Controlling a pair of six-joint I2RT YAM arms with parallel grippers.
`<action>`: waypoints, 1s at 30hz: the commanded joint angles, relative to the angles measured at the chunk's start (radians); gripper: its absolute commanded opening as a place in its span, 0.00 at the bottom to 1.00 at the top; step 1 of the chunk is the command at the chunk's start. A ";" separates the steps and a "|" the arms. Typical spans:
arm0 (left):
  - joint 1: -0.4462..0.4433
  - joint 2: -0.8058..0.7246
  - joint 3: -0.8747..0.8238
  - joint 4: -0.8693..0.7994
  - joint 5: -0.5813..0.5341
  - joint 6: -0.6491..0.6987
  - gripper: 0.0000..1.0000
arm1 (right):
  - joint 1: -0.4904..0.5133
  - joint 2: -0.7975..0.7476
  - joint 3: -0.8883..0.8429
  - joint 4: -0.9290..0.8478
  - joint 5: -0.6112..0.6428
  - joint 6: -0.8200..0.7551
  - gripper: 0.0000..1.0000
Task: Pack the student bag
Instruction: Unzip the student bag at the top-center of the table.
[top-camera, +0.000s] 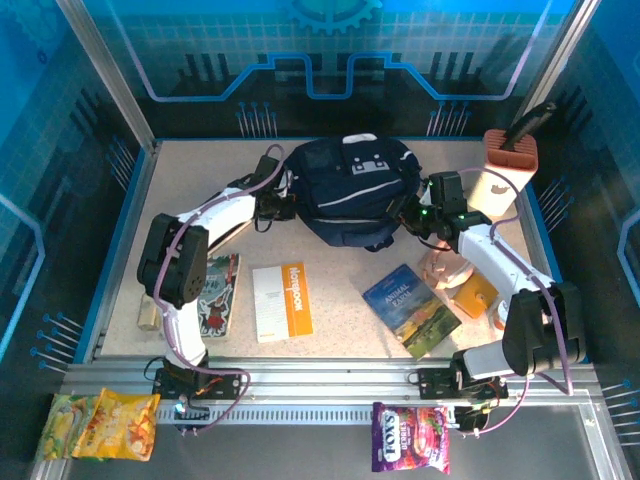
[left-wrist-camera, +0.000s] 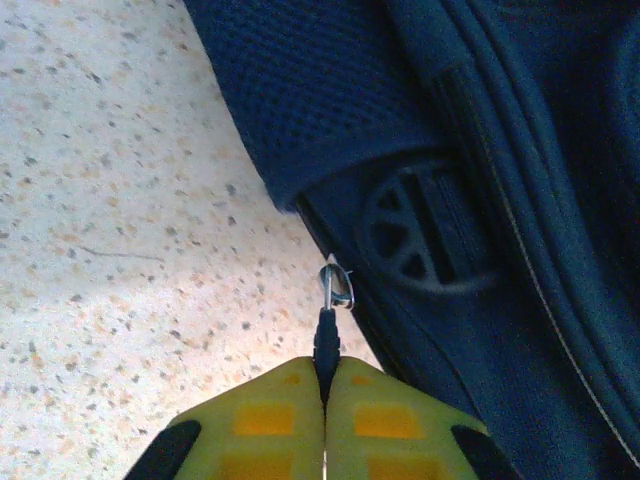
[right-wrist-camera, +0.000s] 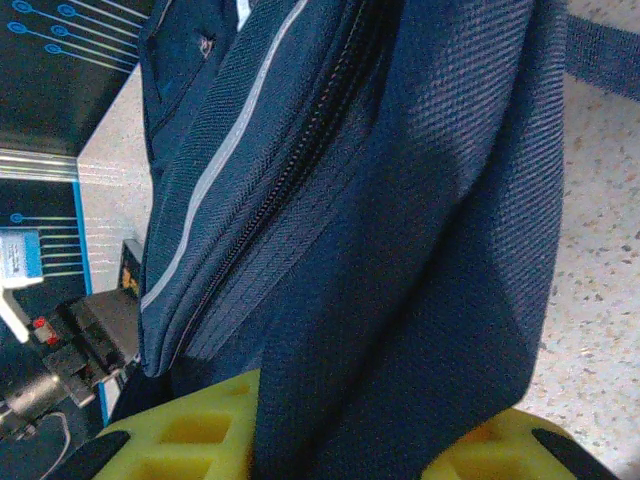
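Near ledge, in front of the arm bases: a yellow-and-orange snack packet (top-camera: 100, 425) at the left and a purple snack packet (top-camera: 410, 437) toward the right.

On the speckled beige bench (top-camera: 340, 345), left to right: a small pale wooden block (top-camera: 148, 315); a book with a red-and-white illustrated cover (top-camera: 217, 295); a white notebook with an orange band (top-camera: 282, 301); a blue book with a landscape cover (top-camera: 411, 309), lying askew; and a small orange object (top-camera: 476, 295) beside the right arm.

Further back, centre: the student bag (top-camera: 350, 185) — a large dark navy fabric backpack with thin white stripes and grey-white patches — lying on the bench between the two arms.

Left gripper (left-wrist-camera: 325, 372), at the bag's left side: yellow-green fingers (left-wrist-camera: 265, 415) pressed together, pinching a thin dark zipper pull (left-wrist-camera: 326, 335) whose metal ring (left-wrist-camera: 337, 285) sits at the bag's edge.

Right gripper (right-wrist-camera: 345, 420), at the bag's right side: yellow fingers (right-wrist-camera: 180, 435) closed on a fold of the navy fabric, which passes between them.

Far right corner: a tall pink-and-white container (top-camera: 505, 170) — a dark handle protrudes from its top.
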 joint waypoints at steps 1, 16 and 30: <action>0.016 -0.010 0.051 -0.011 -0.064 -0.013 0.22 | 0.009 -0.037 0.016 0.083 -0.062 0.030 0.32; 0.057 -0.515 -0.261 -0.070 -0.085 -0.123 0.86 | 0.249 0.238 0.124 0.176 0.069 0.153 0.36; 0.158 -0.729 -0.372 -0.070 0.036 -0.185 0.99 | 0.267 0.062 0.089 -0.155 0.309 -0.175 0.91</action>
